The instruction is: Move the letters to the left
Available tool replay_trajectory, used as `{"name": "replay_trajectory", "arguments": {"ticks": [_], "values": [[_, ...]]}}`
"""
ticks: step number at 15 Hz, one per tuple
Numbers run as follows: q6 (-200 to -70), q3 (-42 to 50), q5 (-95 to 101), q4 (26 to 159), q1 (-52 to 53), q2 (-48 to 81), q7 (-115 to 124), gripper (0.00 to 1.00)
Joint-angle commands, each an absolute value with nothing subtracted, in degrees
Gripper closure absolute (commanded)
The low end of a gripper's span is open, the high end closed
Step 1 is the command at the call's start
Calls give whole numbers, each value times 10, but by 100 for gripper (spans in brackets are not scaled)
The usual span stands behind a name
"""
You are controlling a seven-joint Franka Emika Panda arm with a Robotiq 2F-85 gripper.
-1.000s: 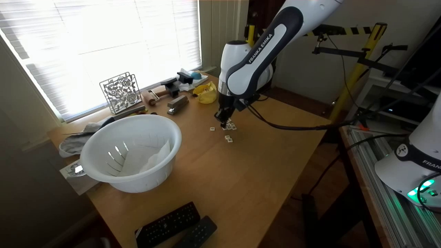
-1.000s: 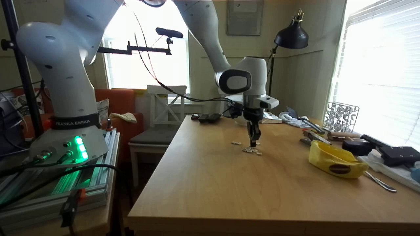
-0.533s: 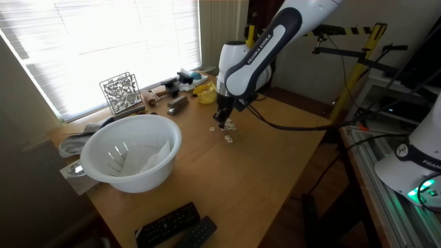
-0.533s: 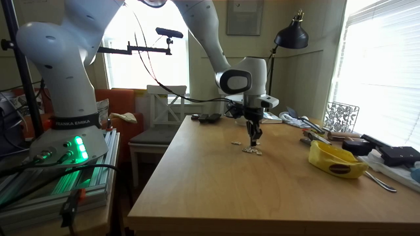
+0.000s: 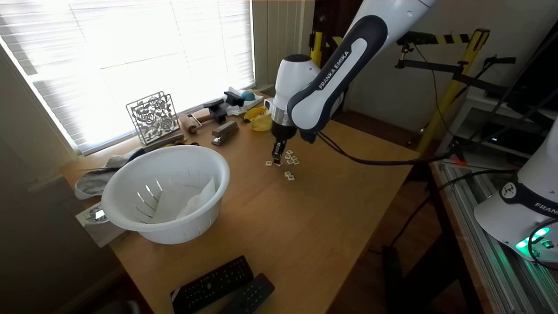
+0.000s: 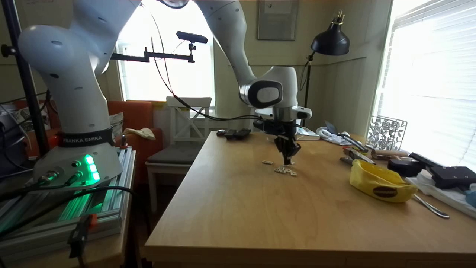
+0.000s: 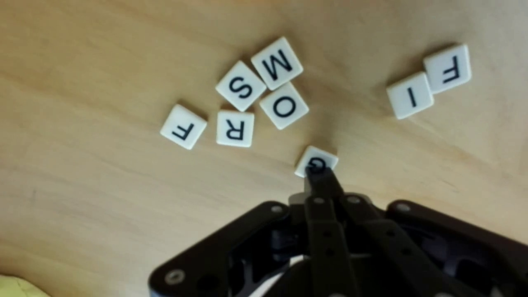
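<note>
Tiles point(image 7: 284, 106) — M, S, O, R, F, G, I, F; arm point(image 5: 338, 72), base point(image 6: 78, 154) — FRANKA EMIKA

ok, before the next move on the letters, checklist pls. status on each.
1. Closed end effector: ok; looks shut in the wrist view.
2. Contact with the G tile: cannot tell; the tip overlaps its near edge in the wrist view, but touch doesn't show.
3. G tile apart from the O tile: ok; a gap shows between them.
4. Nothing just left of the end effector in an exterior view: not ok; a lone tile lies there.
5. Letter on that tile: cannot tell; too small to read.
6. End effector apart from the white bowl: ok; well separated in that view.
</note>
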State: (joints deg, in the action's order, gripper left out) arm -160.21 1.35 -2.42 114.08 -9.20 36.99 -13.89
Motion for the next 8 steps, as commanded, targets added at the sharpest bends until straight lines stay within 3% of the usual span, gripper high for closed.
{"name": "replay_trajectory", "arguments": {"ticks": [1,8], "values": [[-1630,-23,3,1161,-124,372,-206,100],[-1626,-82,10,1174,-182,367,-326,100]]}}
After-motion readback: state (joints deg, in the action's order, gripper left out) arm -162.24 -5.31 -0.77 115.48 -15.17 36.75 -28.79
